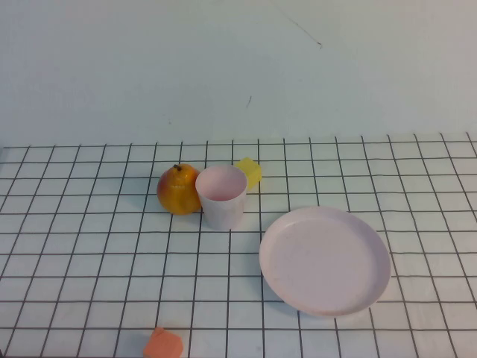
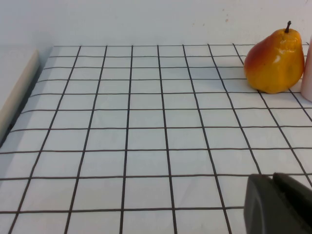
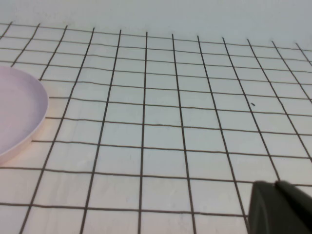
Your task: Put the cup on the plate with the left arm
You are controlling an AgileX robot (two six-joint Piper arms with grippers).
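Note:
The pale pink cup [image 1: 221, 195] stands upright on the gridded table, touching a pear on its left. A sliver of the cup shows in the left wrist view [image 2: 307, 73]. The round pale pink plate [image 1: 325, 259] lies empty to the cup's right and nearer me; its edge shows in the right wrist view [image 3: 19, 112]. Neither arm shows in the high view. My left gripper [image 2: 273, 178] is shut and empty, low over the table, well short of the pear. My right gripper [image 3: 275, 185] is shut and empty, to the right of the plate.
An orange-yellow pear [image 1: 178, 189] stands left of the cup and shows in the left wrist view [image 2: 274, 61]. A yellow block [image 1: 250, 171] lies behind the cup. An orange piece [image 1: 162, 344] lies at the front edge. A pale board edge [image 2: 17, 87] borders the table's left side.

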